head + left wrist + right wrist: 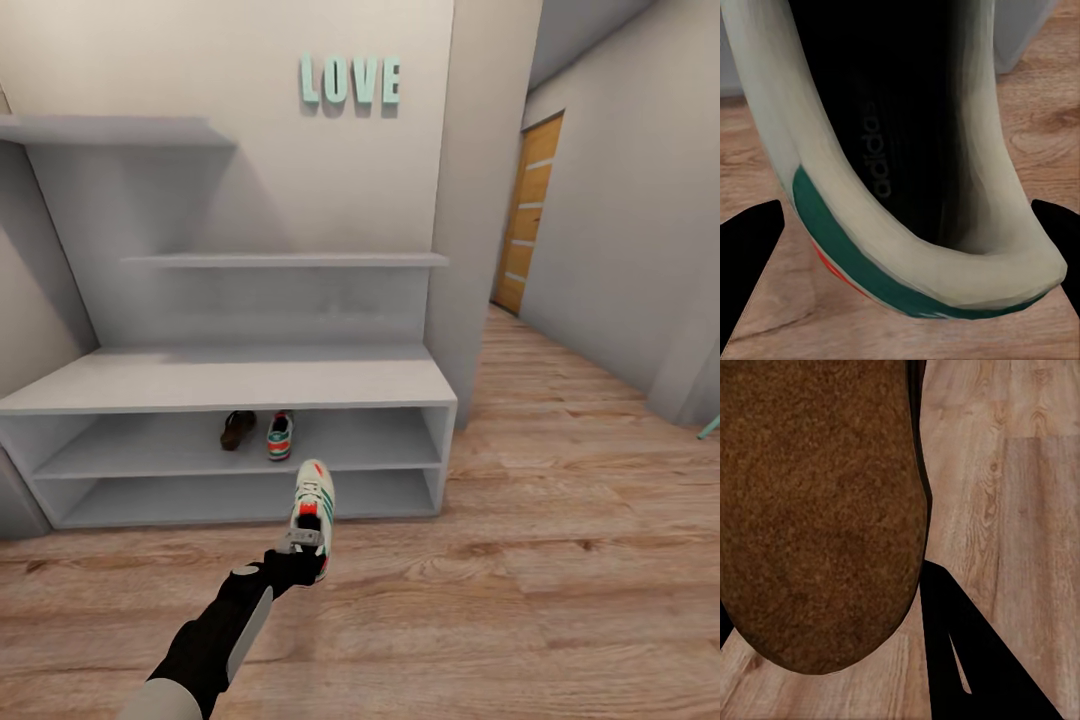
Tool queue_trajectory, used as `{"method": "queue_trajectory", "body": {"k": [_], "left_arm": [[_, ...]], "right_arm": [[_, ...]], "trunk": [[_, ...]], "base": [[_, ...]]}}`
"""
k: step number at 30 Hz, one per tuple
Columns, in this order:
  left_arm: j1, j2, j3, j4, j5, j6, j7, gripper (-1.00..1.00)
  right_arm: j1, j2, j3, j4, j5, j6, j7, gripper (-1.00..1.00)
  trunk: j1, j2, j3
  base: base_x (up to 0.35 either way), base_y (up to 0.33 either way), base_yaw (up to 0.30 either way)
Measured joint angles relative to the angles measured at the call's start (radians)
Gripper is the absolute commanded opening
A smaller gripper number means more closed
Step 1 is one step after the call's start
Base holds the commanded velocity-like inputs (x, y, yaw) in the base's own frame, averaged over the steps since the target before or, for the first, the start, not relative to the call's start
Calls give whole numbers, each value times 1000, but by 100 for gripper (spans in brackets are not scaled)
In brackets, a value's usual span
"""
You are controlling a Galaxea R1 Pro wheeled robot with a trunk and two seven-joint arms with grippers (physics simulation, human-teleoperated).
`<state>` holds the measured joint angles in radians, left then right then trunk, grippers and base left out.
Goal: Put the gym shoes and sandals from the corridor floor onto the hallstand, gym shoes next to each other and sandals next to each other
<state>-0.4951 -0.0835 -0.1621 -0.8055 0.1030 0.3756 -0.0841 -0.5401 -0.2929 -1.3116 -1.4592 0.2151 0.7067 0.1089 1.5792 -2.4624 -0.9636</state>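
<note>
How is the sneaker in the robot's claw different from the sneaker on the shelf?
The held gym shoe hangs in front of the hallstand, gripped at its heel by the left claw; the shelved gym shoe rests on an open lower shelf beside a brown sandal. Both are white with green stripes and red-orange patches.

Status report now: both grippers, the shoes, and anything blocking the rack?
Left gripper shut on gym shoe, before hallstand. Right gripper holds sandal. One sandal, one gym shoe shelved. Path open.

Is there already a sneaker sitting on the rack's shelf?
Yes, one sneaker sits on the upper low shelf of the rack, beside a brown sandal.
</note>
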Motion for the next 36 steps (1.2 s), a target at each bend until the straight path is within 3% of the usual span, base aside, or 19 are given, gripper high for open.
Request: {"method": "queue_trajectory", "body": {"k": [12,18,23,27,36], "left_arm": [[0,-1,-1,0,2,0,0,-100],[0,0,1,0,2,0,0,-100],[0,1,2,0,1,0,0,-100],[0,1,2,0,1,0,0,-100],[0,1,4,0,3,0,0,-100]], "right_arm": [[0,1,0,0,4,0,0,-100],[0,2,0,0,3,0,0,-100],[0,2,0,0,5,0,0,-100],[0,2,0,0,3,0,0,-100],[0,2,0,0,4,0,0,-100]], "trunk": [[0,0,0],[1,0,0],[20,-35,-19],[23,-38,-39],[22,-38,-41]], "base": [[312,-67,0],[44,-4,0],[3,0,34],[0,0,45],[32,0,4]]}}
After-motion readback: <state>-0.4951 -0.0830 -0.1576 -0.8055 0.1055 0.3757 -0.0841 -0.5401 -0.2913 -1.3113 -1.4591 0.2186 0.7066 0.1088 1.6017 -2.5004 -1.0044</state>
